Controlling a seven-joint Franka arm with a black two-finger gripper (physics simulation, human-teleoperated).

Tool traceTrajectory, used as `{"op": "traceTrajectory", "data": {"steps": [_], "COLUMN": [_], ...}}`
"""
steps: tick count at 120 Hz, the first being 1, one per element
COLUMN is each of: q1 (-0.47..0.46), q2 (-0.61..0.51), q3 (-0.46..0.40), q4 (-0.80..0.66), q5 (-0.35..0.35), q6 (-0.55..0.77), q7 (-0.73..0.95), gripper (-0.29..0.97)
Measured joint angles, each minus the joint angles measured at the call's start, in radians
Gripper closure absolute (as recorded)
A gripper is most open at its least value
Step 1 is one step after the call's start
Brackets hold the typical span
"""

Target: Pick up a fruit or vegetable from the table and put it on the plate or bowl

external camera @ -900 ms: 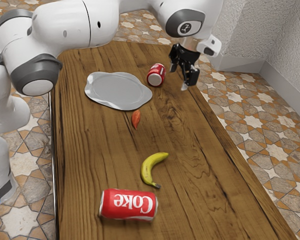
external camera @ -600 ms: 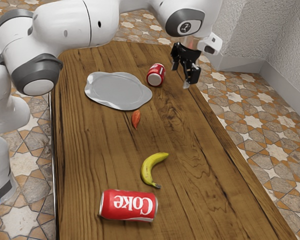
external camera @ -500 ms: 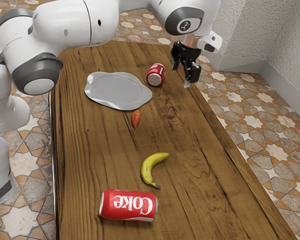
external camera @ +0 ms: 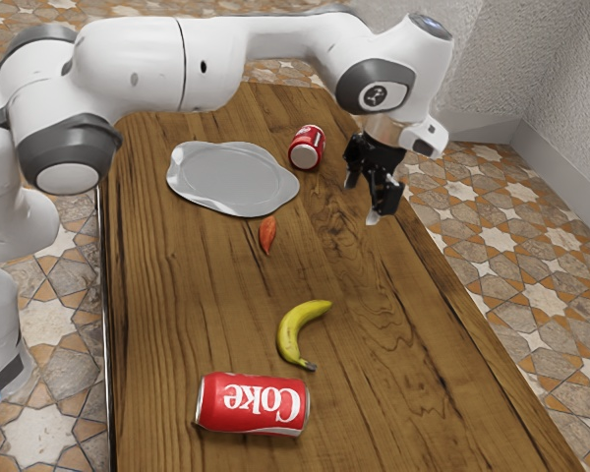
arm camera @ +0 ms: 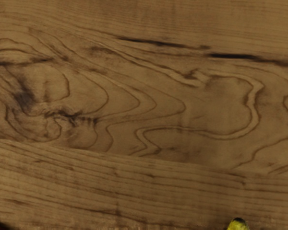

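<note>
A yellow banana [external camera: 300, 331] lies on the wooden table [external camera: 393, 324], toward its near end. A small orange-red vegetable [external camera: 267, 234] rests just off the near rim of the grey plate [external camera: 231, 177], which holds nothing. My black gripper [external camera: 366, 202] hangs open and holding nothing above bare wood, to the exterior view's right of the plate and well beyond the banana. In the wrist view the wood grain [arm camera: 144, 115] lies under my hand, with the banana's yellow tip [arm camera: 237, 224] at the picture's edge.
A red soda can [external camera: 307, 147] lies just to the right of the plate, close to my gripper's far side. A larger Coke can [external camera: 253, 403] lies on its side at the near end, just in front of the banana. The table's right edge [external camera: 442, 265] runs close by the gripper.
My gripper has swung from beside the small red can toward the near side and lower over the table. Nothing on the table has moved.
</note>
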Motion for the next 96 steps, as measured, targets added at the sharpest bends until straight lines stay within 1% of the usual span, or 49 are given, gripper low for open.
{"op": "traceTrajectory", "data": {"steps": [11, 20, 33, 41, 53, 66, 78, 82, 96], "q1": [0.002, -0.015, -0.188, -0.234, -0.265, -0.280, -0.328, -0.347, -0.436], "q2": [-0.015, -0.030, -0.033, -0.034, -0.029, -0.024, -0.026, -0.025, -0.026], "q3": [0.027, 0.044, 0.160, 0.188, 0.216, 0.223, 0.223, 0.222, 0.226], "q4": [-0.096, -0.132, -0.226, -0.250, -0.276, -0.320, -0.367, -0.377, -0.453], "q5": [-0.109, -0.163, -0.202, -0.213, -0.223, -0.230, -0.233, -0.229, -0.178], "q6": [-0.005, -0.028, -0.054, -0.064, -0.072, -0.069, -0.037, -0.023, 0.040], "q7": [-0.038, -0.065, -0.096, -0.108, -0.117, -0.124, -0.130, -0.132, -0.140], "gripper": [0.00, 0.00, 0.00, 0.00, 0.00, 0.00, 0.00, 0.00, 0.00]}}
